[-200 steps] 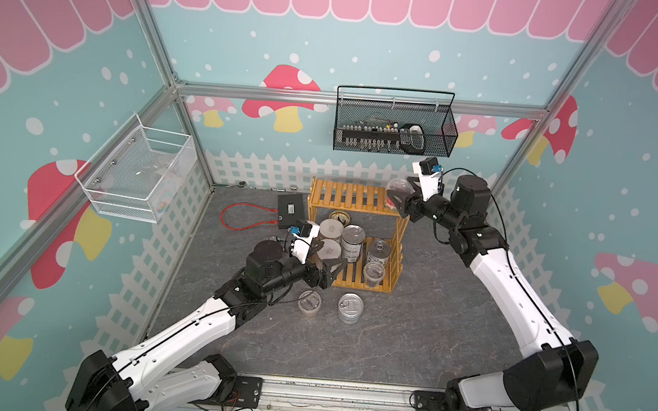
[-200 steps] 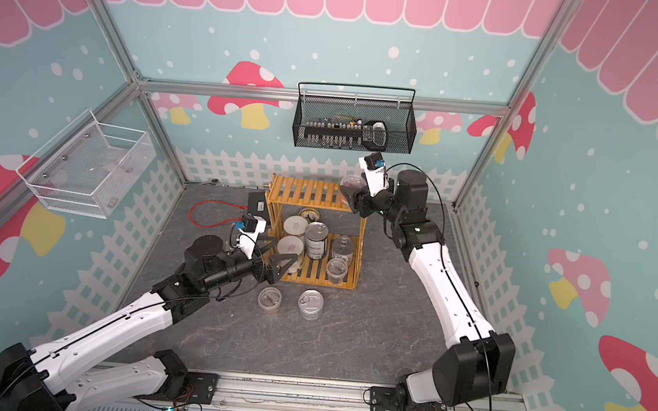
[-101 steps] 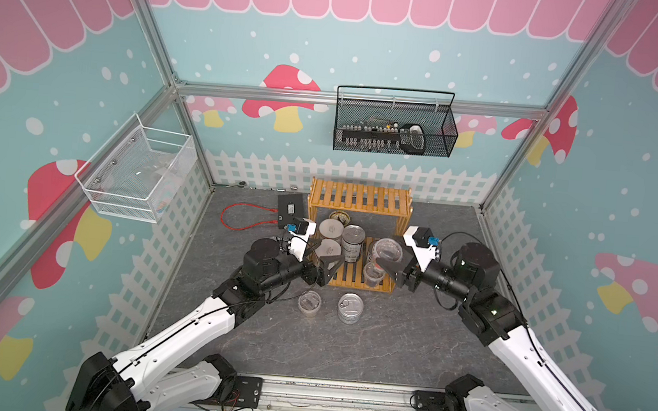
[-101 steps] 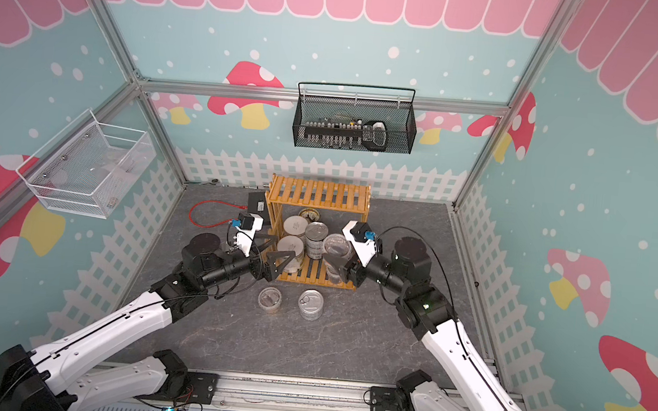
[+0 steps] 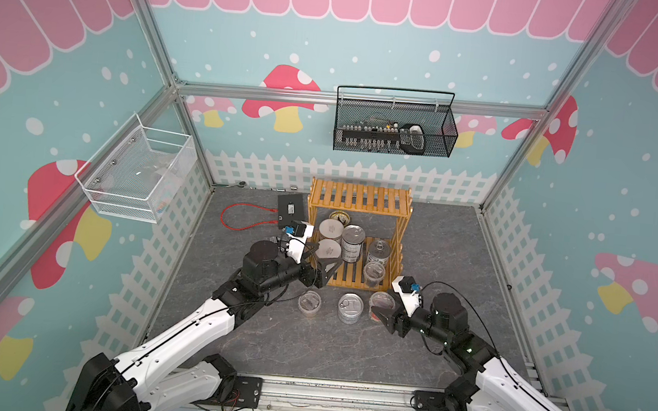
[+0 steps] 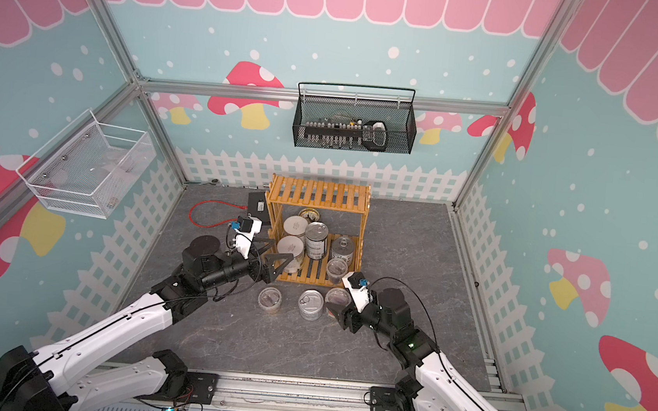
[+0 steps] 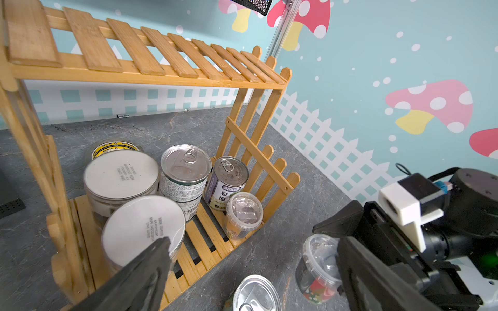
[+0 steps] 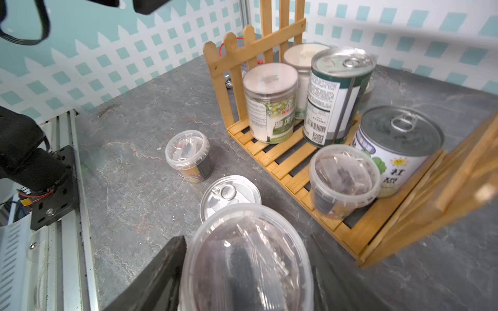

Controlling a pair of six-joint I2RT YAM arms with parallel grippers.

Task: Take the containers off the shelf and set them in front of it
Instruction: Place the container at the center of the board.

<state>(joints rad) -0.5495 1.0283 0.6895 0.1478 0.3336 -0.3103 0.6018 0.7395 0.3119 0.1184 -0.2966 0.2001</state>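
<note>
1. The step in hand looks like the putting-down of one container. The right gripper (image 5: 380,312) is clamped on a clear tub (image 5: 382,300), low over the table (image 5: 306,355) just in front of the shelf (image 5: 360,195). Whether the tub's base touches the table cannot be told.
2. The left gripper (image 5: 321,256) is spread wide and holds nothing. It is at the shelf's lower tier, with its fingers above and in front of the front white-lidded can (image 5: 329,249), not closed on it. It seems to be lining up the next pick.
3. Already in front of the shelf stand a second clear tub (image 5: 308,302) and a low tin (image 5: 350,307), the tin just beside the held tub.
4. On the lower tier are the front can, a rear white-lidded can (image 5: 331,228), a tall tin (image 5: 352,241), a shorter tin (image 5: 379,251) and a third clear tub (image 5: 373,271). The upper tier is bare. A yellow-rimmed round thing (image 5: 338,216) sits behind them, seemingly on the table.
5. Next, the right gripper likely needs to let go once the tub stands, then back off without nudging the low tin.
6. The left gripper likely needs to close on the wide front can and lift it clear of the close-packed rear can and the shelf's side post.
</note>
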